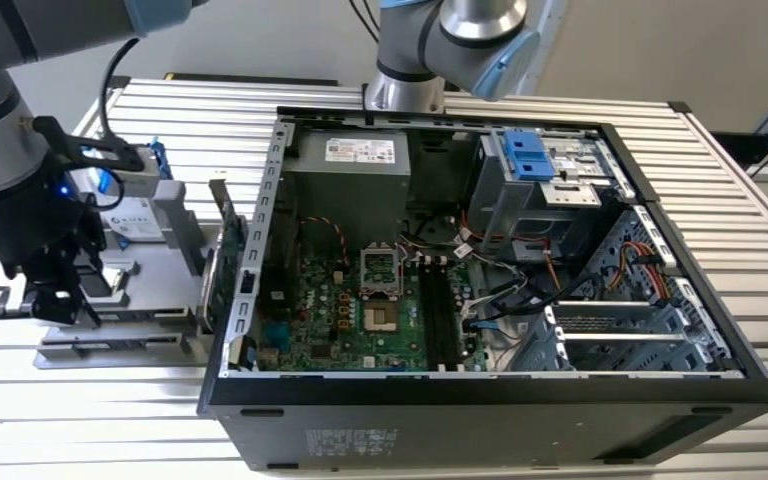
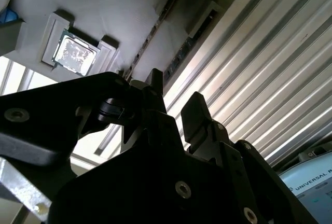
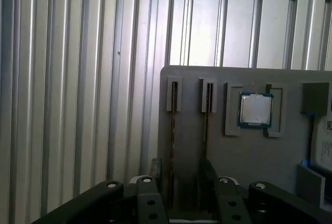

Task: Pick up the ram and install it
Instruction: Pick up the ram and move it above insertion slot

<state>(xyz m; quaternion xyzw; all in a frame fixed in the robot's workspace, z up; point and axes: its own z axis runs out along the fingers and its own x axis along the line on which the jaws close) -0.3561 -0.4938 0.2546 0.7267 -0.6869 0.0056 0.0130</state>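
A: Looking at the first wrist view, where is the ram (image 3: 173, 125)?

B: That long, thin, dark circuit stick stands on edge in a narrow slot of the flat grey plastic tray (image 3: 259, 156). A second stick (image 3: 206, 125), equally dark and thin, stands in the neighbouring slot just beside it. A square silver processor chip (image 3: 255, 109) lies in a recess past that one.

A: And the black two-fingered gripper (image 3: 181, 171)?

B: Its jaws stand apart and grip nothing. The ram's line runs into the gap between them, while the second stick lines up with one of the fingers (image 3: 208, 169). Whether either finger touches the ram, I cannot tell.

A: Where is this in the scene?

B: At the exterior view's left. The gripper (image 1: 53, 305) hangs over the tray (image 1: 157, 290), beside the open black computer case (image 1: 491, 410) on the ribbed metal table (image 1: 744, 180).
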